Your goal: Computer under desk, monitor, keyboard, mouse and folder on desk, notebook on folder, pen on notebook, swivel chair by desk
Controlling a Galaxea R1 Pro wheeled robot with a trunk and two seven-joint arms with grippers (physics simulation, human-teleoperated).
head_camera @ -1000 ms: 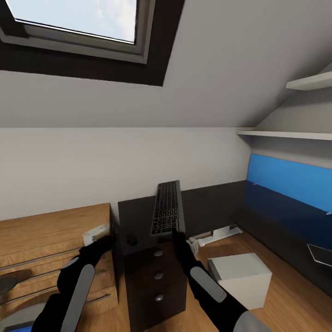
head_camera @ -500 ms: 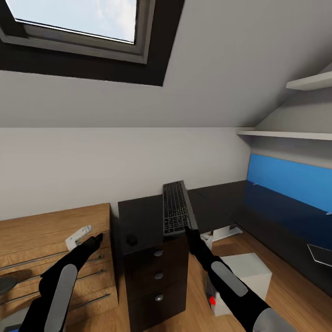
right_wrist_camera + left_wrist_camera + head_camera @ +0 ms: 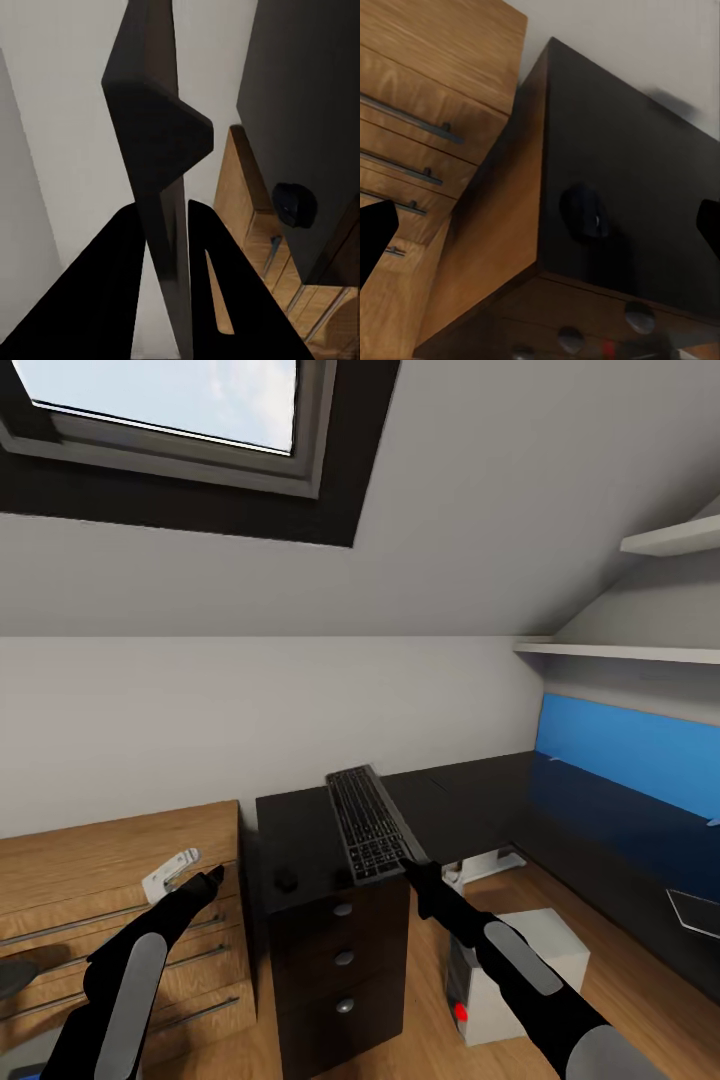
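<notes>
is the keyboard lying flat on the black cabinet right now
No, the right gripper holds the keyboard by one end, tilted above the black cabinet.

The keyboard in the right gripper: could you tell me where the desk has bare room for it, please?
The keyboard, clamped in the right gripper, hangs above the black drawer cabinet. The desk looks bare from the cabinet's edge along the blue panel. The cabinet top is tighter: the mouse sits near its front.
</notes>
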